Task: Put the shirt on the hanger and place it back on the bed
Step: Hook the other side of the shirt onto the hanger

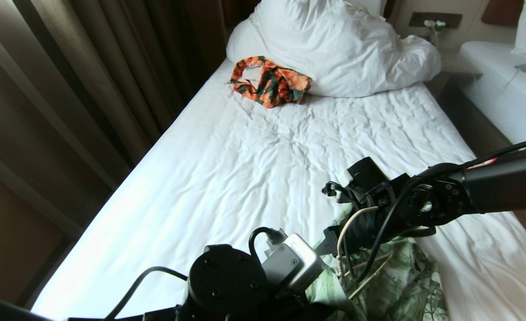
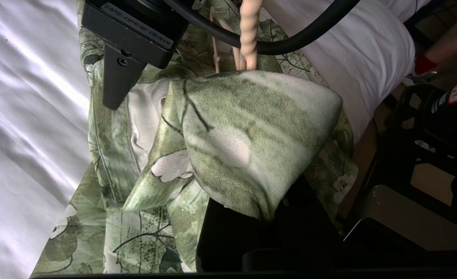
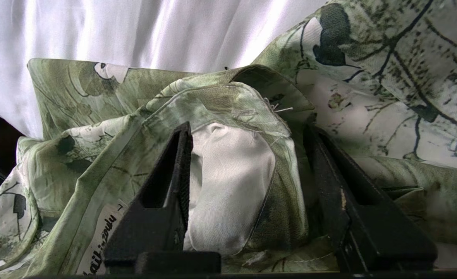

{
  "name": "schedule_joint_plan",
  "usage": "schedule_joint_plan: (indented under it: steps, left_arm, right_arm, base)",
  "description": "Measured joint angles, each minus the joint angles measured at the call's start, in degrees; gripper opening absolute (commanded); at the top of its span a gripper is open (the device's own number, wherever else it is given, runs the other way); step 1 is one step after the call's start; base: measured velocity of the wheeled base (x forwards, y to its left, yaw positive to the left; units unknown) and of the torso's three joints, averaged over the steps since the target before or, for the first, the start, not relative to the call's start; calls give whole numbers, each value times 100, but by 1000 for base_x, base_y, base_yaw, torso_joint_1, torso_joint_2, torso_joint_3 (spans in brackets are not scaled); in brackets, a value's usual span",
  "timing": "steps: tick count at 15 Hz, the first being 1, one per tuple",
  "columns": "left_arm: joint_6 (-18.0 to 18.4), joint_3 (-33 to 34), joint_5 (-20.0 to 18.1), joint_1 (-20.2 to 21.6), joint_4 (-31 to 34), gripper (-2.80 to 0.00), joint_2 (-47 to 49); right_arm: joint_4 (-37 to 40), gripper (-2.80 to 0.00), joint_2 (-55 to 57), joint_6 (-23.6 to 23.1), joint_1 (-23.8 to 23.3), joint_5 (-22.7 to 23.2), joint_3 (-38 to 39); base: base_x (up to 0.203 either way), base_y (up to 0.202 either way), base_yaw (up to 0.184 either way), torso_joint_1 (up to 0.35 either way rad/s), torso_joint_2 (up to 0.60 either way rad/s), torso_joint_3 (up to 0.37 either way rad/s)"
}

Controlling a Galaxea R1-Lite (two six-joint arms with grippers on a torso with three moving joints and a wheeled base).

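Note:
The green flowered shirt [image 1: 405, 281] lies bunched at the near edge of the bed [image 1: 227, 178]. The cream wire hanger [image 1: 371, 273] lies on it, its twisted neck [image 2: 249, 35] rising beside the right arm's cable. My left gripper [image 2: 251, 217] is shut on a fold of the shirt [image 2: 251, 131], which drapes over and hides its fingertips. My right gripper [image 3: 248, 182] reaches in from the right and grips the shirt's collar [image 3: 232, 186], whose white lining fills the space between the two fingers. One right finger [image 2: 116, 81] shows in the left wrist view.
An orange-and-teal garment [image 1: 269, 81] lies by the big white pillow and duvet [image 1: 334, 49] at the head of the bed. Dark curtains [image 1: 89, 80] run along the left. A second white bed [image 1: 503, 84] stands at the right across a narrow gap.

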Motion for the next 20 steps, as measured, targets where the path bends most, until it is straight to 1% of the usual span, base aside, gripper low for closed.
schedule_joint_plan:
  steps: [8, 10, 13, 15, 20]
  left_arm:
    - [-1, 17, 11, -2, 2, -280, -24]
    - [-2, 20, 15, 0, 5, -280, -44]
    - [-2, 34, 15, -2, 7, -280, -107]
    - [1, 28, 15, -2, 25, -280, -292]
    - [4, 30, 34, -1, 195, -280, -746]
  right_arm:
    - [16, -280, 10, 81, -21, 3, 11]
    - [10, -280, -29, 367, -65, 9, -6]
    - [-13, -280, -154, 718, -276, 5, -28]
    - [-126, -280, -272, 925, -504, -3, -26]
    - [-189, -280, -478, 965, -928, -3, -4]
  base:
    - [0, 0, 0, 0, 0, 0]
    - [0, 0, 0, 0, 0, 0]
    - [0, 0, 0, 0, 0, 0]
    - [0, 0, 0, 0, 0, 0]
    - [0, 0, 0, 0, 0, 0]
